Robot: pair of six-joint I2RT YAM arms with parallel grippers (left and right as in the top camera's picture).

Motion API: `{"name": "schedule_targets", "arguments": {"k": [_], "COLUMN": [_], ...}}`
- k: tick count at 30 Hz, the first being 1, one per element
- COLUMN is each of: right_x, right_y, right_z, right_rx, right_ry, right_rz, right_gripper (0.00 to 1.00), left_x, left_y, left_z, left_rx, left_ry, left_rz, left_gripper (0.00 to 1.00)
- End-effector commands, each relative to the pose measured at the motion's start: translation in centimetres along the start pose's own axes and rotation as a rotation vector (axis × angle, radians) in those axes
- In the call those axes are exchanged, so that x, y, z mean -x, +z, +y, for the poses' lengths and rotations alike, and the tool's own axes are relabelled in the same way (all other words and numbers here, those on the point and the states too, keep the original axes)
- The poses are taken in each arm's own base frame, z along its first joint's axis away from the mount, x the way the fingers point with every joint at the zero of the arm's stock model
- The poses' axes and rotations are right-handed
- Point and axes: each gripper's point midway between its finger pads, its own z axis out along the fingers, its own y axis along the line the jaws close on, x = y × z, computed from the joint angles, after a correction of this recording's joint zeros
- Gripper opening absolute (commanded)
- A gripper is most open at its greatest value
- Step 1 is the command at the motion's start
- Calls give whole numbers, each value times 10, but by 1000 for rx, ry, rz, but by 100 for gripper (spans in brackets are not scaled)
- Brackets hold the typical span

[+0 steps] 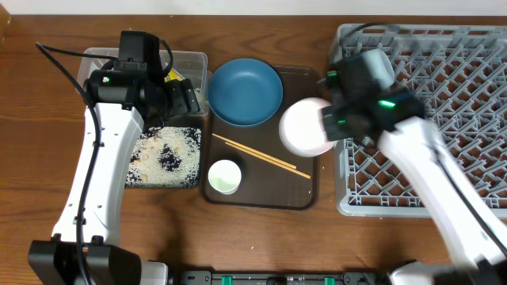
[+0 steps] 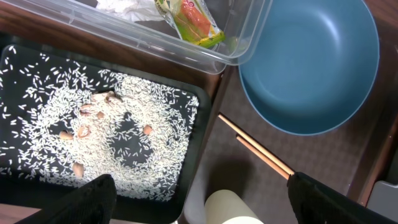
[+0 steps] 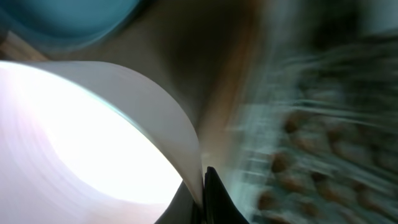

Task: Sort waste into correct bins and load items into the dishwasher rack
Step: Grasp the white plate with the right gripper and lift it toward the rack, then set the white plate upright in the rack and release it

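Grey rack point(image 1: 444, 119) sits R on the surface point(image 1: 261, 24). Brown serving tray point(image 1: 269, 191) at centre carries dk-blue bowl point(image 1: 245, 91), chopsticks point(image 1: 261, 155) and sm. white cup point(image 1: 224, 176). Clear tub point(image 1: 192, 63), far L, holds wrapper point(image 2: 191, 22) + napkin point(image 2: 127, 6). Black tray point(image 2: 132, 138) beside it holds rice point(image 2: 161, 112). White bowl point(image 1: 307, 127) is betw. dk-blue bowl and rack, rim pinched in R jaws. L jaws are spread wide, gripping nothing, over black tray's edge.

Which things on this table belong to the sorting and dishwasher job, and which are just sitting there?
Part of the job: clear rectangular plastic tub, crumpled white paper napkin, yellow-orange snack wrapper, shallow black tray, loose white rice grains, wide dark-blue bowl, round white bowl, small white cup, thin wooden chopsticks, grey plastic dishwasher rack.
Just lying about: dark brown serving tray.
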Motion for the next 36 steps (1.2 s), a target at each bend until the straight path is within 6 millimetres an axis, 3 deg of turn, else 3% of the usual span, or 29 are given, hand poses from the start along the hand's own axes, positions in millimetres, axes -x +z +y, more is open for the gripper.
{"name": "schedule_targets", "arguments": {"k": [1,4,7,13,21,29,36], "right_x": [9,-8,-21,-23,-4,-1,-2], "right_y": [-46,-84,-100,-91,-72,-28,-4], "right_z": [-91,-146,-168,-183,-192,-189,-180], "right_rx": [-421,-723,-893,-1086,-1334,-1378,-1367], "right_ry": [204,376,397,295,112,-15,-75], "right_rz": [-156,-225,-221,-180,-140,-34,6], "right_gripper": [1,2,1,2,1,1,1], "left_x": [4,4,4,4,4,4,4], "left_y": [-9,-9,-9,-9,-9,-9,-9], "left_z": [0,0,0,0,0,0,0], "left_rx": [-5,-6,-6,-5,-5,-5,-5], "left_ry": [-1,-1,-1,-1,-1,-1,-1], "left_rz": [-24,-24,-24,-24,-24,-24,-24], "left_gripper": [90,90,91,90,91,91,90]}}
